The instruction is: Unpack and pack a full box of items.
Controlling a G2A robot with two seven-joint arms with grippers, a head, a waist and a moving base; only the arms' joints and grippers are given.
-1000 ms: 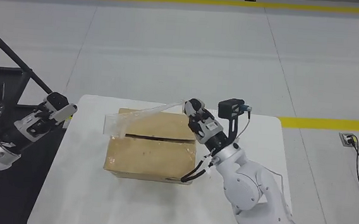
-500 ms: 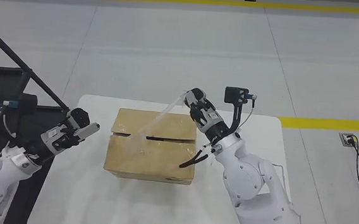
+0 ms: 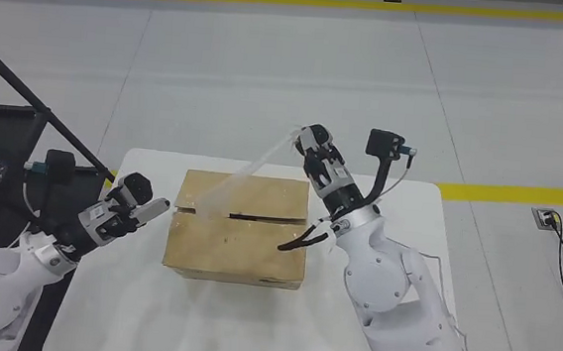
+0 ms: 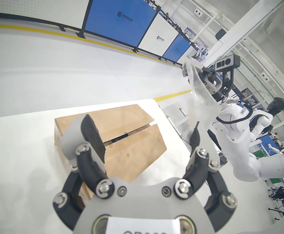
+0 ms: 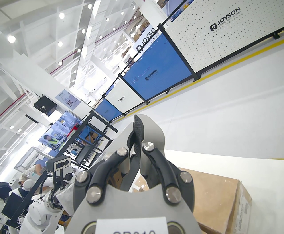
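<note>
White table (image 3: 212,321), yellow floor line (image 3: 504,193)

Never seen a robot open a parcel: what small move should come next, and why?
Probably the left gripper should move in and take the loose end of the clear tape strip: the strip, held in the shut right gripper, hangs with its lower end free above the box, whose flaps lie closed. The left gripper is open beside it.

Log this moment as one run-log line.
right claw: shut on tape strip, held up over box | left claw: open, beside box | box: closed
</note>
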